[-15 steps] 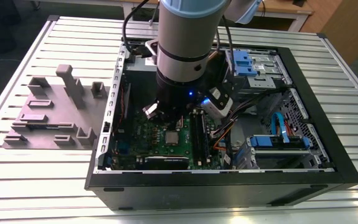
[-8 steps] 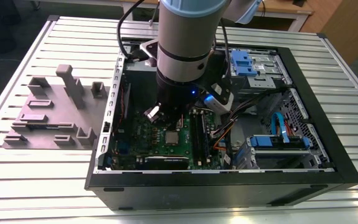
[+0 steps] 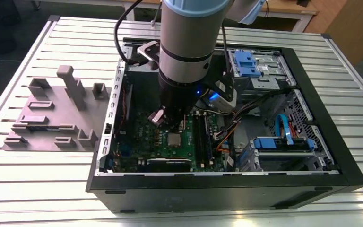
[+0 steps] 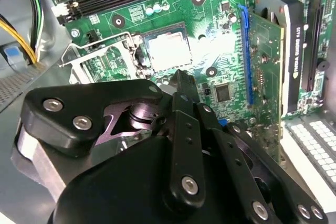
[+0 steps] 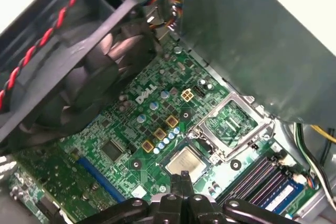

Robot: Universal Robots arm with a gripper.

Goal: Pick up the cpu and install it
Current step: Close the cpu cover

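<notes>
Placement looks done: cpu (image 5: 186,162) lies flat in the socket (image 5: 206,157). The gripper (image 5: 184,176) hovers just above it, fingers pressed together, pinching nothing. The frame (image 5: 253,109) stands open beside the socket, so clamping seems the 1 step left, and it needs a square swing down.
</notes>
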